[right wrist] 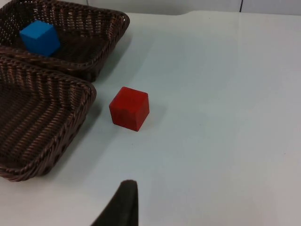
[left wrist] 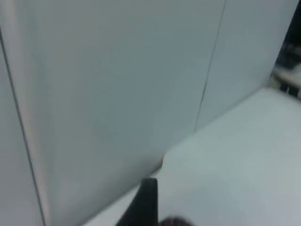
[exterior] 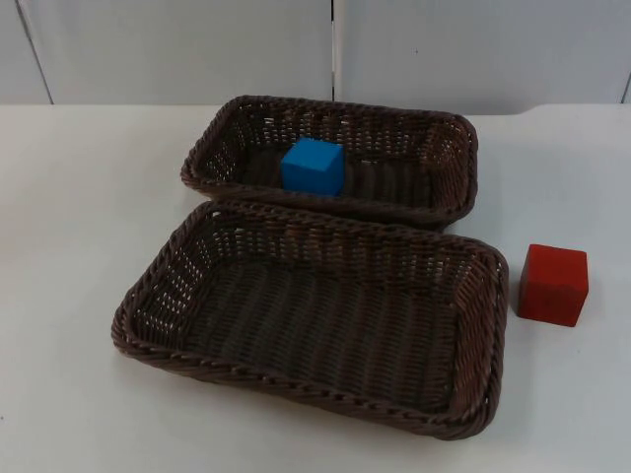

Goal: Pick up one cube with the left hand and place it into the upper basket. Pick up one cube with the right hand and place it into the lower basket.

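Observation:
A blue cube [exterior: 313, 166] lies inside the upper brown wicker basket [exterior: 449, 133], toward its left half. The lower wicker basket [exterior: 488, 325] in front of it holds nothing. A red cube [exterior: 553, 284] stands on the white table just right of the lower basket. In the right wrist view the red cube [right wrist: 129, 108] sits on the table beside the lower basket [right wrist: 70, 122], with the blue cube [right wrist: 39, 37] in the upper basket [right wrist: 113, 28] beyond; one black fingertip [right wrist: 123, 203] hangs well short of the red cube. In the left wrist view a black fingertip [left wrist: 143, 202] points at the grey wall.
The grey partition wall [exterior: 197, 49] closes the table's far edge right behind the upper basket. White table top [exterior: 69, 197] spreads to the left and right of both baskets. The left wrist view faces the wall [left wrist: 117, 84] and a strip of table [left wrist: 235, 155].

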You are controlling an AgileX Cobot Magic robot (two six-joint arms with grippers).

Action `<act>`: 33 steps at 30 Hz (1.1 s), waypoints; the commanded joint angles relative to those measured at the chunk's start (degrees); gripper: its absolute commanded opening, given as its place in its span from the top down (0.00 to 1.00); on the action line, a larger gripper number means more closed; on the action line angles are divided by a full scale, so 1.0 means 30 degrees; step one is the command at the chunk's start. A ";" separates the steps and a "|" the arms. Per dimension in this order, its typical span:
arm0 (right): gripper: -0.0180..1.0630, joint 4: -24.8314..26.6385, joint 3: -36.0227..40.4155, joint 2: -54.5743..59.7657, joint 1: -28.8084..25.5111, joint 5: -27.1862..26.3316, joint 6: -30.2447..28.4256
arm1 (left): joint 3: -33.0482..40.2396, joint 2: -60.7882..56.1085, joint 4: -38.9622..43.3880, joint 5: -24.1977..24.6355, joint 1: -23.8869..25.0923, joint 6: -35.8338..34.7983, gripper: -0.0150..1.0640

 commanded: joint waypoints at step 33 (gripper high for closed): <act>0.01 -0.0051 0.0029 -0.0066 0.0088 -0.0107 0.0032 | 0.4747 -1.2893 -0.0063 -1.0648 1.1143 -0.4701 0.17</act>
